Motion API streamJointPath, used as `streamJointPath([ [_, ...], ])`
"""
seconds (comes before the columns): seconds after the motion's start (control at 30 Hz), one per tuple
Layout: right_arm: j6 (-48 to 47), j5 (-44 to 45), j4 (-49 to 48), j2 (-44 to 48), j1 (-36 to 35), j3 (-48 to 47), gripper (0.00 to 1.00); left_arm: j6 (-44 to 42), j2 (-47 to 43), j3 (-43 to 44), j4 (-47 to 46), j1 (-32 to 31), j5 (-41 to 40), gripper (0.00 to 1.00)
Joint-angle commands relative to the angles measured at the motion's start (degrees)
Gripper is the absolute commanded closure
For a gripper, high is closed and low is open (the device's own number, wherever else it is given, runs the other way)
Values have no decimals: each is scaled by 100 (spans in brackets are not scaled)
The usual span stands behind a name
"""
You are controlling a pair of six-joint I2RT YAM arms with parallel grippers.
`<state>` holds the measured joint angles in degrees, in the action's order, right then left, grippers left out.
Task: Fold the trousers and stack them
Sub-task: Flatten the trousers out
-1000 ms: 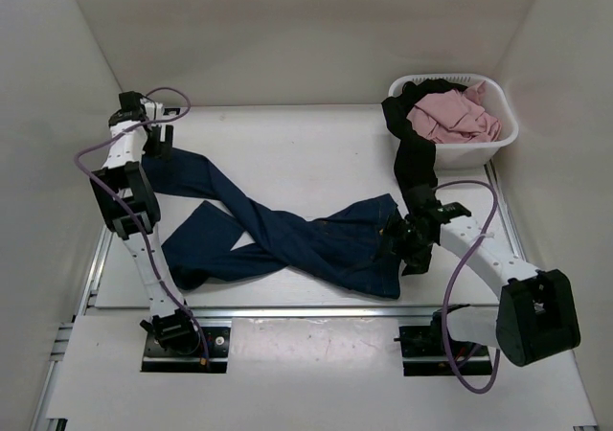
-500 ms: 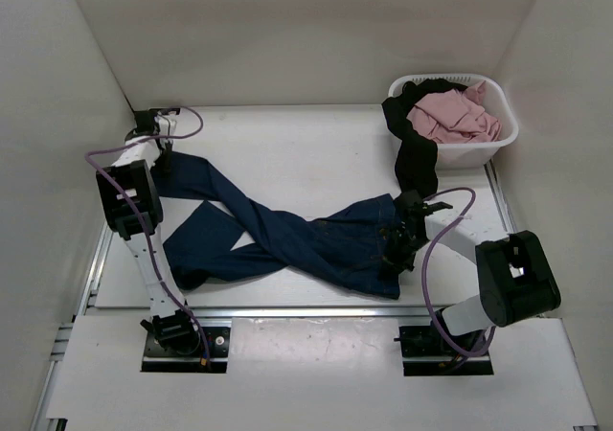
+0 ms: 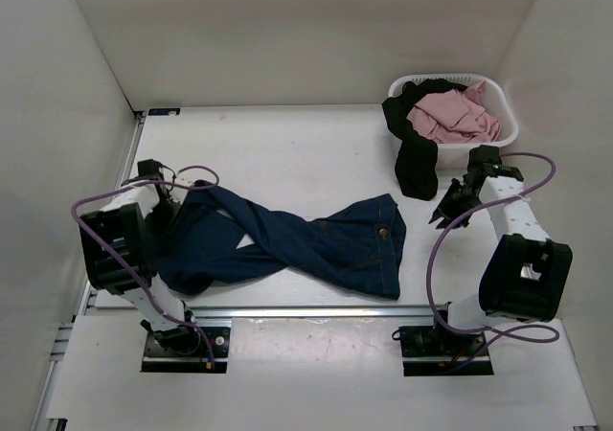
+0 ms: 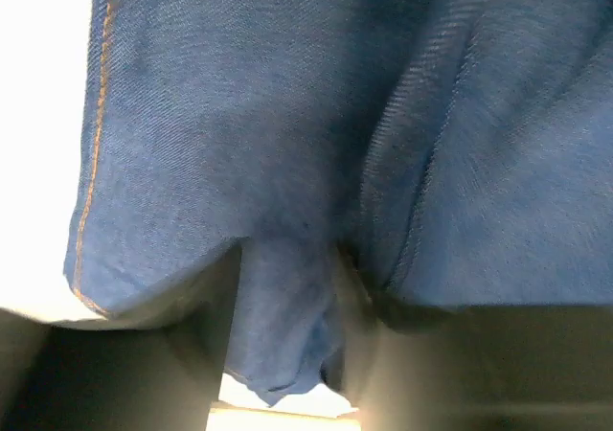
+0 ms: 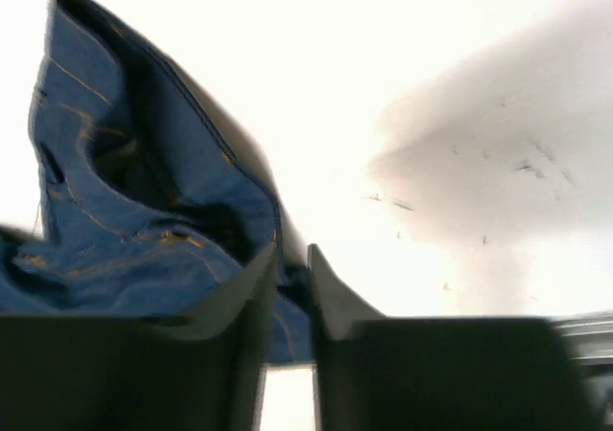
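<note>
The trousers (image 3: 316, 244) are dark navy jeans lying across the table with their legs crossed and the waist at the right. My left gripper (image 3: 163, 199) is at the left leg's end. In the left wrist view denim (image 4: 287, 163) fills the frame and a fold of it lies between the parted fingers. My right gripper (image 3: 439, 220) hangs just right of the waist in the top view. In the right wrist view its fingers are nearly together at the gripper (image 5: 292, 254), with the waistband's edge (image 5: 144, 211) running into the gap.
A white basket (image 3: 498, 148) stands at the back right, holding pink cloth (image 3: 450, 115). A black garment (image 3: 414, 163) hangs over its left side onto the table. White walls close in on the left, back and right. The arm bases sit on the near rail.
Both grippers are less open than before. The left one moved from the far left corner toward the near edge, dragging the leg end with it. The right arm swung from the waist up and to the right.
</note>
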<state>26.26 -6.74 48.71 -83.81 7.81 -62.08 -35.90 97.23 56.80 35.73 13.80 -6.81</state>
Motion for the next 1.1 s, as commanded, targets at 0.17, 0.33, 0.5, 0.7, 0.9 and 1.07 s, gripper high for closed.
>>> streamJointPath([
  [0.17,176,-460,754,874,-691,696,27,1137,-286,1745,1218,1132,383,9],
  [0.33,1072,-512,816,1402,-1352,1154,6,1278,252,1528,1201,1915,110,1],
  [0.5,1636,-468,326,1482,-1634,1707,1,1226,972,1658,743,2250,101,0],
  [0.7,2102,-311,-308,1105,-2003,2051,1,1218,1921,1993,743,2311,171,0],
  [0.9,2392,-266,-941,586,-2204,2289,6,770,2151,1713,743,2311,776,19],
  [1.07,2542,-564,-1223,138,-2556,2412,8,549,1958,1238,743,2311,1182,86],
])
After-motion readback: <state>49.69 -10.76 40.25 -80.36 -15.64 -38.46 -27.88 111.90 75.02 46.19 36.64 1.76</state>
